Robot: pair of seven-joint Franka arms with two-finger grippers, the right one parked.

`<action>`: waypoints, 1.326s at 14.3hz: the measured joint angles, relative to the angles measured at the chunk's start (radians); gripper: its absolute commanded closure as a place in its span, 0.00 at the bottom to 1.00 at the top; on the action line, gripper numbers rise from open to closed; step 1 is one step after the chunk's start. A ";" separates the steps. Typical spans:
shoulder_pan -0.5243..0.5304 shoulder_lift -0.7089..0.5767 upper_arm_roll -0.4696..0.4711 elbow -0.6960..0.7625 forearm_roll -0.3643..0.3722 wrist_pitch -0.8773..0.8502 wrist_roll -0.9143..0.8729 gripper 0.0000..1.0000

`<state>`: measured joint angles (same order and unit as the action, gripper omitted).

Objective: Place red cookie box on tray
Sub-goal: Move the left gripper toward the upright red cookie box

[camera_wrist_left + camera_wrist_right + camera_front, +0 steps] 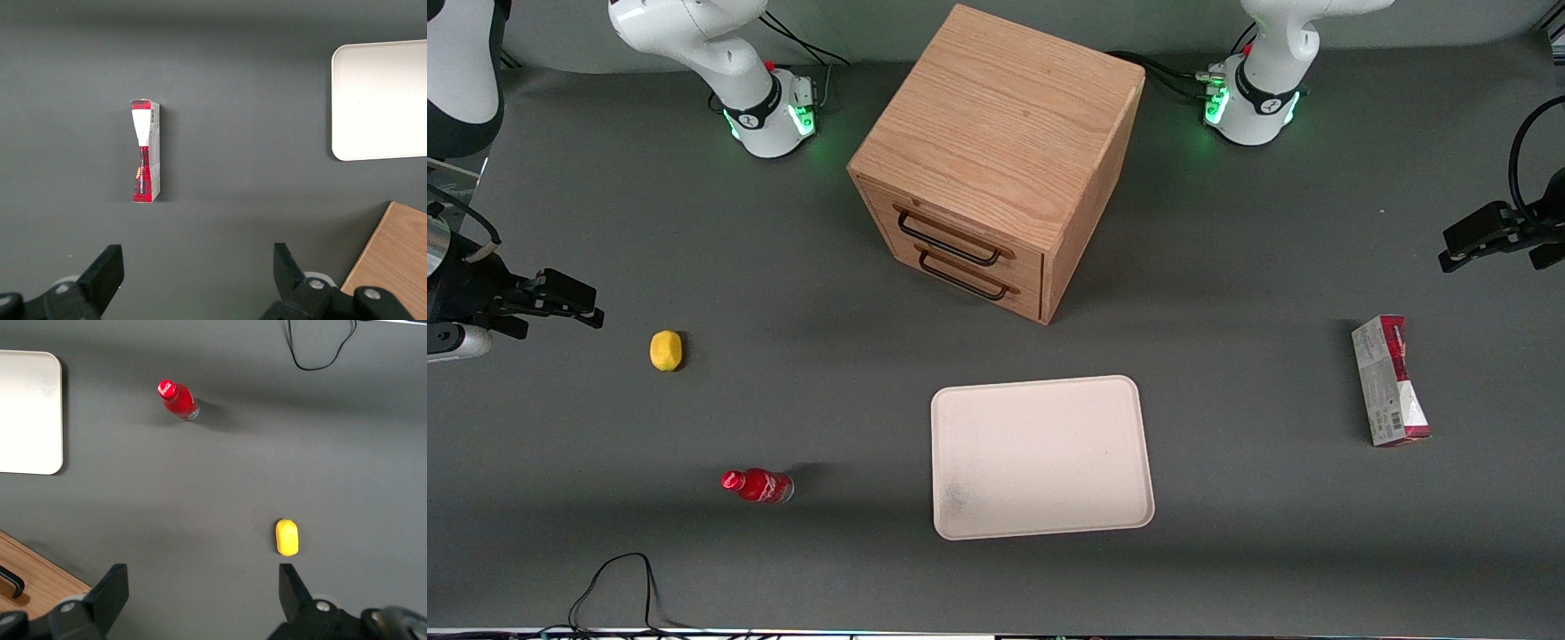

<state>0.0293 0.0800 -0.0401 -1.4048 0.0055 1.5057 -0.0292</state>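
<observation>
Not started: box on the table, tray bare.

Front view: the box [1391,380] stands on its narrow edge toward the working arm's end, well apart from the tray [1041,457]; the gripper [1449,251] hangs above the table near it. Left wrist view: the gripper [193,273] is spread wide and empty, with the box [145,151] untouched; grasp, carry and placing all remain.

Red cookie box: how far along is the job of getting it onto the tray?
Nothing done yet. The red cookie box stands on edge on the table toward the working arm's end, apart from the bare tray. The gripper hovers open, holding nothing. Grasping, carrying and placing all remain.
</observation>
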 measured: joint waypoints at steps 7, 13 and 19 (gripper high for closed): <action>0.000 0.000 -0.001 0.000 0.000 0.000 0.000 0.00; 0.006 0.001 0.000 -0.011 0.000 0.000 0.002 0.00; 0.119 0.013 0.003 -0.032 0.001 0.045 0.131 0.00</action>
<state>0.1486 0.0926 -0.0370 -1.4364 0.0067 1.5504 0.1013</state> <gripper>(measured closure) 0.000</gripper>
